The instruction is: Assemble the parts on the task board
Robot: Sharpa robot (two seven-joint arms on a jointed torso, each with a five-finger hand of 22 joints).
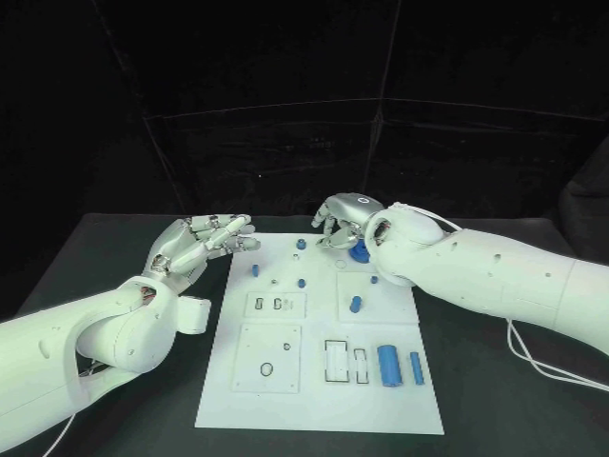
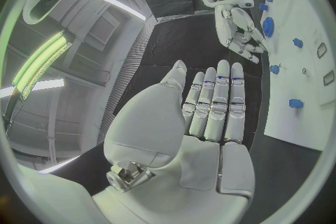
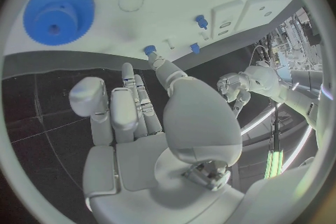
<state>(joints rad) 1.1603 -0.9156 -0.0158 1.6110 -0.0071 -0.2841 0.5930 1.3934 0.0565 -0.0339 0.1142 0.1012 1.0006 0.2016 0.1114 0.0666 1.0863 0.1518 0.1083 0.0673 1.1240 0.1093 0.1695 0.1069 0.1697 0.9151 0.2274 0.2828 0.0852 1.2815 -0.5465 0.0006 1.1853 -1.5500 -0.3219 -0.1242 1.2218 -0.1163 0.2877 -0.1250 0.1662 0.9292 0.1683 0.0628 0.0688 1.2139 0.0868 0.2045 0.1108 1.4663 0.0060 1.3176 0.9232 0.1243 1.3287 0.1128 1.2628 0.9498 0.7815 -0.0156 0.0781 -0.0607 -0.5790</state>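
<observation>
Two hands over the far end of the task board [image 1: 325,400] from the head view: left hand [image 1: 202,240] off its left edge, fingers apart and holding nothing; right hand [image 1: 338,225] curled above the blue gear [image 1: 361,253], grasp impossible to tell; blue cylinders [image 1: 388,365] lying near the right edge, small blue pegs [image 1: 302,282] standing mid-board. From the left wrist, flat straight fingers [image 2: 217,103], board to one side. From the right wrist, gear [image 3: 59,11] lying free beyond the fingertips [image 3: 155,59]; no legible writing.
</observation>
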